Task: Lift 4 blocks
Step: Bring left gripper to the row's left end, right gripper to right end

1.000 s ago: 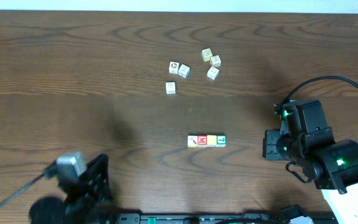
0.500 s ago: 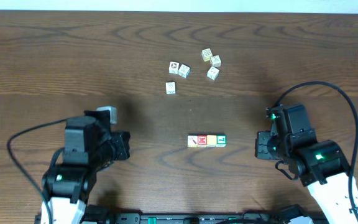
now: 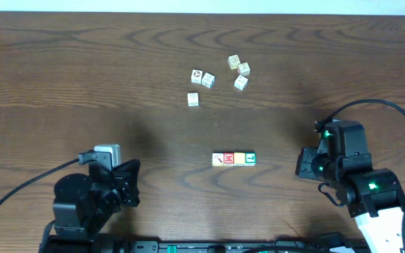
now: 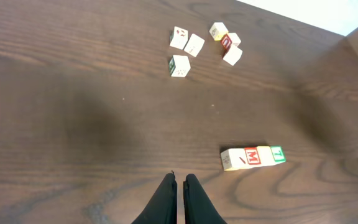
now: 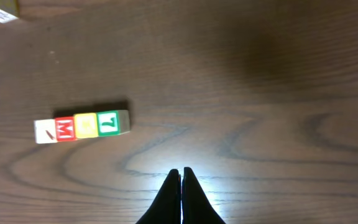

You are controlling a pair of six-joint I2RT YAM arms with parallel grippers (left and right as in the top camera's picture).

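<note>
Four blocks (image 3: 234, 159) in a touching row near the tabletop's (image 3: 48, 70) centre: likely light, rigid; squeeze its ends. Left claw (image 4: 179, 186) and right claw (image 5: 181, 180) pinched together, empty.

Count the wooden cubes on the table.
10. Four coloured blocks touch in a row at the centre: pale, red, yellow, green. Six pale cubes lie scattered beyond, in two clusters of three. None appears hidden.

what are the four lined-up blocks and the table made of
The four blocks: likely wood, matte painted faces in cream, red, yellow and green; a bare tan side shows on the green one. The table: dark brown wood or wood-look laminate, smooth, slightly glossy; grain swirls and a light reflection show.
</note>
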